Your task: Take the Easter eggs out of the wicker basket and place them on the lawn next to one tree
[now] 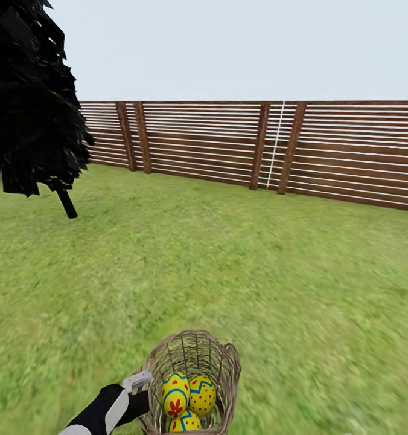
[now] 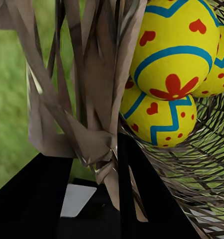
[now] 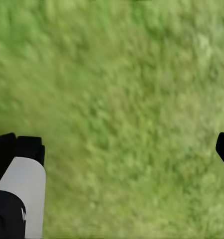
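Note:
The wicker basket (image 1: pixel 219 362) is at the bottom of the head view, over the lawn (image 1: pixel 228 266), its mouth tipped toward me. Three yellow Easter eggs lie inside: one (image 1: pixel 175 393) at left, one (image 1: pixel 202 394) at right, one (image 1: pixel 184 423) nearest me. My left gripper (image 1: pixel 142 400) is shut on the basket's left rim. In the left wrist view its black fingers (image 2: pixel 37 194) straddle the woven wall (image 2: pixel 92 74), with eggs (image 2: pixel 174 50) just beyond. My right gripper (image 3: pixel 119 144) hangs open over bare grass (image 3: pixel 122 74). A tree for the task is in view at the left of the head view.
A thin dark-trunked tree with black leaves (image 1: pixel 29 103) stands at the far left. A brown slat fence (image 1: pixel 258 145) closes the far side of the garden. Open grass stretches between me and the fence.

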`<state>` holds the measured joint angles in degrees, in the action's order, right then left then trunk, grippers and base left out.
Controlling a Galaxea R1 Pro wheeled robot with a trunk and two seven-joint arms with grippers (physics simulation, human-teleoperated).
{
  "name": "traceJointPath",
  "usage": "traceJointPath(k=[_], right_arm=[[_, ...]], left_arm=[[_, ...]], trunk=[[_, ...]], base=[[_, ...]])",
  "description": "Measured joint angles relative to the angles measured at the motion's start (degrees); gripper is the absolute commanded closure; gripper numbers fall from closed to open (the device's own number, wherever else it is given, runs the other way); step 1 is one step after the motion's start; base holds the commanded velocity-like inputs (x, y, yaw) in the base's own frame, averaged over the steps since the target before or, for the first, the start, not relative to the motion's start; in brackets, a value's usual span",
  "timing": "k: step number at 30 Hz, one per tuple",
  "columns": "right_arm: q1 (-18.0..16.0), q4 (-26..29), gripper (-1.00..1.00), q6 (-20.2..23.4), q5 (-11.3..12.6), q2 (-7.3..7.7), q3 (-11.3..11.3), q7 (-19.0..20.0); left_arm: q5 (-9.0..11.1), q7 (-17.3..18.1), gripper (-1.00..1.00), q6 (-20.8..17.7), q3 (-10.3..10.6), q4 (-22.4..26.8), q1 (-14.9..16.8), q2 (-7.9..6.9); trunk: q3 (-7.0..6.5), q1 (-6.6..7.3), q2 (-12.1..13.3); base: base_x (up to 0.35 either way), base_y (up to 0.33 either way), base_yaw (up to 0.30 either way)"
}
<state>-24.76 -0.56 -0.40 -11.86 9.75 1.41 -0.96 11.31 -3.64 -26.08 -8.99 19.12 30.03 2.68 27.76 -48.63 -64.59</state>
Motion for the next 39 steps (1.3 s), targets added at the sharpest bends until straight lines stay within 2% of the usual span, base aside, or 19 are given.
traceJointPath(k=[9, 11, 12, 13, 17, 19, 21, 39], right_arm=[[0.1, -0.9, -1.00, 0.0, -0.2, 0.12, 0.0, 0.1], [1.3, -1.4, -1.00, -0.1, -6.5, 0.24, -0.1, 0.2], [1.5, -1.3, -1.00, -0.2, -8.1, 0.12, -0.1, 0.2], [1.6, -1.1, -1.00, -0.2, -8.7, -0.01, 0.0, 0.2], [1.6, -1.1, -1.00, -0.2, -8.7, -0.26, 0.2, 0.2], [1.6, -1.2, -1.00, -0.2, -8.1, -1.13, 0.2, 0.2], [1.6, -1.2, -1.00, -0.2, -8.0, -1.37, 0.2, 0.2], [1.6, -1.2, -1.00, -0.2, -7.8, -1.35, 0.3, 0.2]], left_arm=[[0.0, 0.0, 1.00, 0.0, 0.0, 0.0, 0.0, 0.01], [0.0, 0.0, 1.00, 0.0, 0.0, 0.0, 0.0, -0.02], [-0.1, 0.0, 1.00, 0.0, 0.1, 0.0, 0.0, -0.01], [0.0, 0.0, 1.00, 0.0, 0.0, 0.0, 0.0, -0.01], [-0.1, 0.0, 1.00, 0.0, 0.0, 0.0, 0.0, -0.04], [0.0, 0.0, 1.00, 0.0, 0.0, 0.0, 0.0, 0.00], [0.0, 0.0, 1.00, 0.0, 0.0, 0.0, 0.0, 0.00], [0.0, 0.0, 1.00, 0.0, 0.0, 0.0, 0.0, 0.01]], trunk=[[0.46, 0.00, 0.0], [0.47, 0.00, 0.0], [0.47, 0.00, 0.0], [0.46, 0.00, 0.0], [0.47, 0.00, 0.0], [0.46, 0.00, 0.0], [0.46, 0.00, 0.0], [0.46, 0.00, 0.0]], base=[[0.000, 0.000, 0.145], [0.000, 0.000, 0.000], [0.000, 0.000, 0.000], [0.000, 0.000, 0.138], [0.000, 0.000, 0.268], [0.000, 0.000, 0.292], [0.000, 0.000, 0.292], [0.000, 0.000, 0.292]])
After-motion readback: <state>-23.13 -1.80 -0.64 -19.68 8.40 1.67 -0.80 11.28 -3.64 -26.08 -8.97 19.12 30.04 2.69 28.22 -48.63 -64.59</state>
